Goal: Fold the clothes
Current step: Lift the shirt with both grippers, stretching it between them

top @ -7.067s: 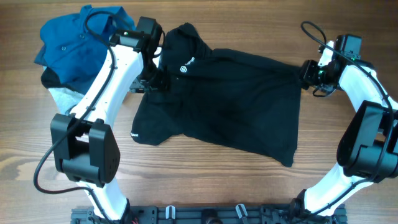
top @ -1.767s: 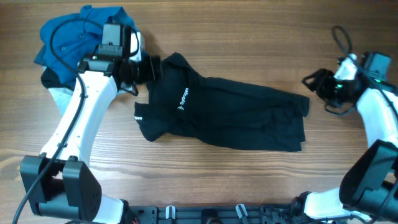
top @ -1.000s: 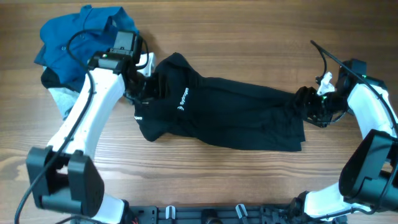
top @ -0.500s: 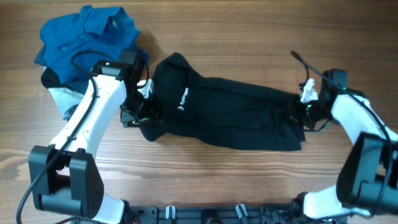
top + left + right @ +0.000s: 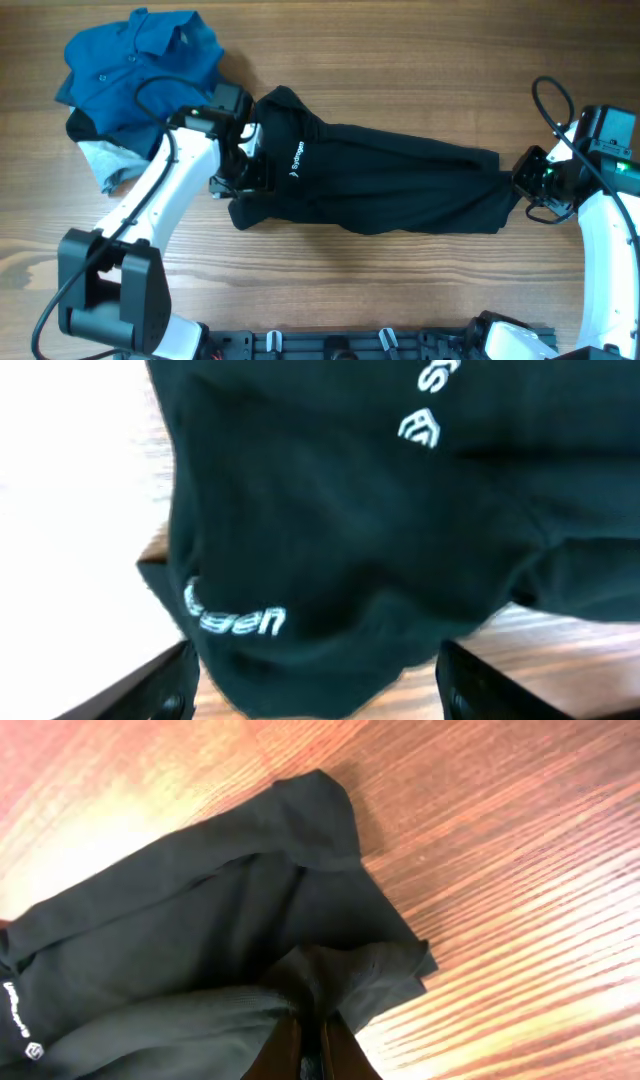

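Black shirt (image 5: 390, 185) bunched lengthwise | step: straightening, likely | right pincer (image 5: 524, 185) clamped on right end | left pincer (image 5: 244, 172) apart over left end | next: clamp, spread flat

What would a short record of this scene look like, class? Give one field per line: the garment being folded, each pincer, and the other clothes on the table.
garment: black shirt, lying as a long narrow band across the wooden table
left pincer: open, fingers on either side of the shirt's printed end
right pincer: shut on the black shirt's opposite end
other clothes: blue shirt and pale grey garment, bunched together beyond the left arm
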